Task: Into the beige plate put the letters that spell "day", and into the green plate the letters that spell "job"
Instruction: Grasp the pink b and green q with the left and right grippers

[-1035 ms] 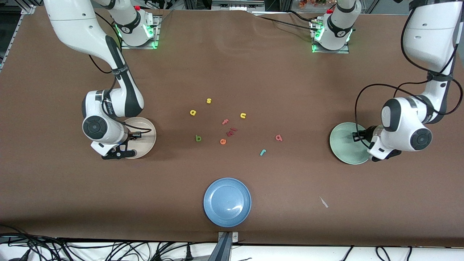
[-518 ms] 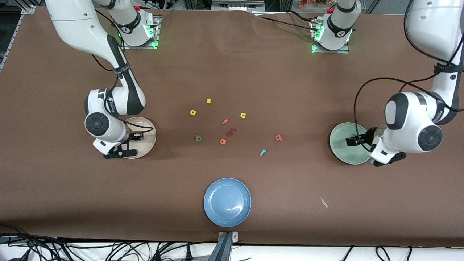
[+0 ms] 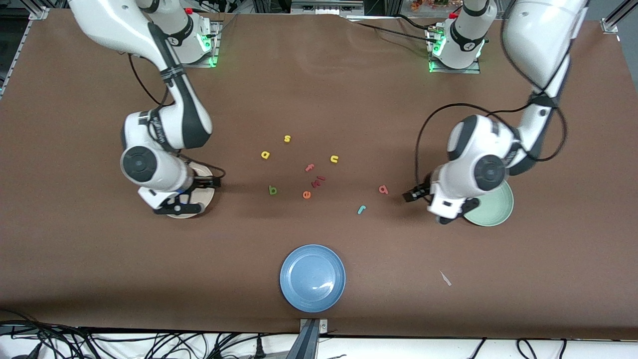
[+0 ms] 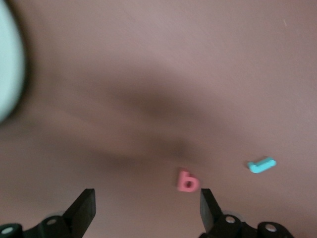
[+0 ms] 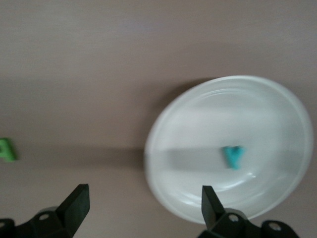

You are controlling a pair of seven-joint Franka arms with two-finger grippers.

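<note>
The beige plate (image 3: 202,202) lies at the right arm's end of the table and holds the teal y (image 5: 233,156). My right gripper (image 3: 212,183) (image 5: 143,203) hangs open and empty over that plate's edge nearest the letters. On the cloth lie the green d (image 3: 272,190) (image 5: 6,149), the yellow a (image 3: 265,155), the pink b (image 3: 383,189) (image 4: 187,180) and the teal j (image 3: 362,209) (image 4: 261,164). My left gripper (image 3: 409,195) (image 4: 146,206) is open and empty, raised beside the b. The green plate (image 3: 496,212) (image 4: 10,74) is partly hidden under the left arm.
Among the letters are a yellow s (image 3: 287,138), a yellow u (image 3: 334,159), an orange e (image 3: 306,195), a pink f (image 3: 310,167) and dark red letters (image 3: 319,180). A blue plate (image 3: 312,277) sits near the front edge. A pale scrap (image 3: 445,278) lies toward the left arm's end.
Both grippers have opened. The left arm has swung from over the green plate toward the middle, beside the pink b. The right arm has shifted slightly over the beige plate.
</note>
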